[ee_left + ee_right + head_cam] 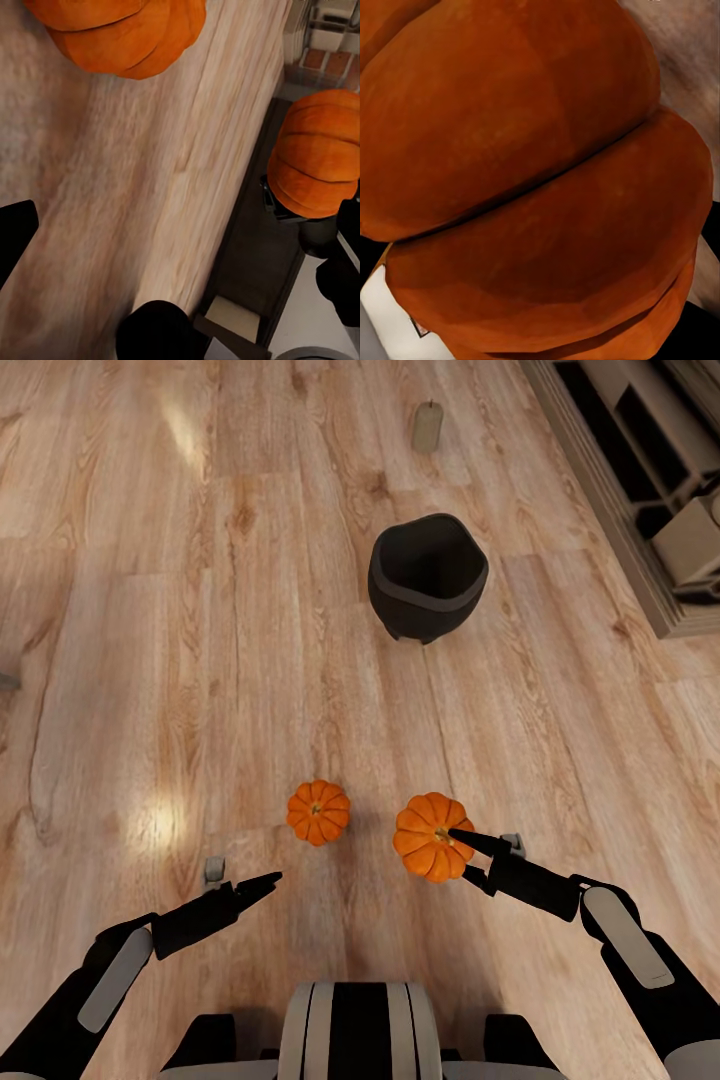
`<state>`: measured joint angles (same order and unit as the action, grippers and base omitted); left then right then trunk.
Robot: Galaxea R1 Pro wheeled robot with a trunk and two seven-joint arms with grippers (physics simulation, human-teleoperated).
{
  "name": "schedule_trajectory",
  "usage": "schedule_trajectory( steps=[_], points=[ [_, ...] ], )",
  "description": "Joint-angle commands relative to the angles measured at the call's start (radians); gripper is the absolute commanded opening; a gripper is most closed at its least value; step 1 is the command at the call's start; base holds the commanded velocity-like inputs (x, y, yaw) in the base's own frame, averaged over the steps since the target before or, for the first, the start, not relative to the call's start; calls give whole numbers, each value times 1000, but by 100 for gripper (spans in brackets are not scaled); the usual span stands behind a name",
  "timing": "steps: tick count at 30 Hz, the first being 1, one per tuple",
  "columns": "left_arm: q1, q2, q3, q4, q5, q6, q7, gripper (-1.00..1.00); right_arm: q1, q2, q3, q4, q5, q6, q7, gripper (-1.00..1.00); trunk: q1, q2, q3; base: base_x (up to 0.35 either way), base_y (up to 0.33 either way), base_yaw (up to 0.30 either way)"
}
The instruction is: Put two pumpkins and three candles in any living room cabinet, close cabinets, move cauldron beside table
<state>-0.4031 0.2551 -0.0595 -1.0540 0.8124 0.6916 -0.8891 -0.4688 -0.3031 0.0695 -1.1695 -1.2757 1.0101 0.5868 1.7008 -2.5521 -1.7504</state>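
Reaching out over the floor, the right gripper (462, 850) sat right on the nearer pumpkin (431, 837), one dark finger laid across its top near the stem dimple and the other low beside it. It looked clamped on that pumpkin, whose ribbed orange skin pressed close against the right wrist camera (532, 187), though whether it was lifted or resting on the boards I could not tell. The left gripper (262, 882) hung empty, fingers spread wide apart, just short of the second pumpkin (318, 811).

By my judgement these pumpkins would handle light and stiff, with a smooth rounded shell that could squirt out of a shallow pinch. The best hold was across the widest part, fingers seated in the grooves between ribs, not up at the crown.

Further out, the black cauldron (427, 576) stood upright and well apart from both pumpkins, straight ahead on the wooden floor (150, 660). Beyond it a single beige candle (427, 427) stood alone. A pale shelving unit (640, 470) ran along the far right. Nothing blocked the left gripper's short path to the free pumpkin; the cauldron stood well beyond it.
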Motion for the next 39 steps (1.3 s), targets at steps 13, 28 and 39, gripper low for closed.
schedule_trajectory(
  steps=[13,28,39],
  points=[
    [0,0,29,33,5,6,1,100,-1,-1,1,-1,0,1,10,-100,0,0,0,142,-21,0],
    [0,1,38,35,5,6,1,100,-1,-2,1,0,4,-1,13,-100,0,0,0,34,0,0],
    [-1,0,85,81,5,5,14,100,-1,-2,1,-4,4,-1,16,-100,0,0,0,46,-89,0]
  ],
)
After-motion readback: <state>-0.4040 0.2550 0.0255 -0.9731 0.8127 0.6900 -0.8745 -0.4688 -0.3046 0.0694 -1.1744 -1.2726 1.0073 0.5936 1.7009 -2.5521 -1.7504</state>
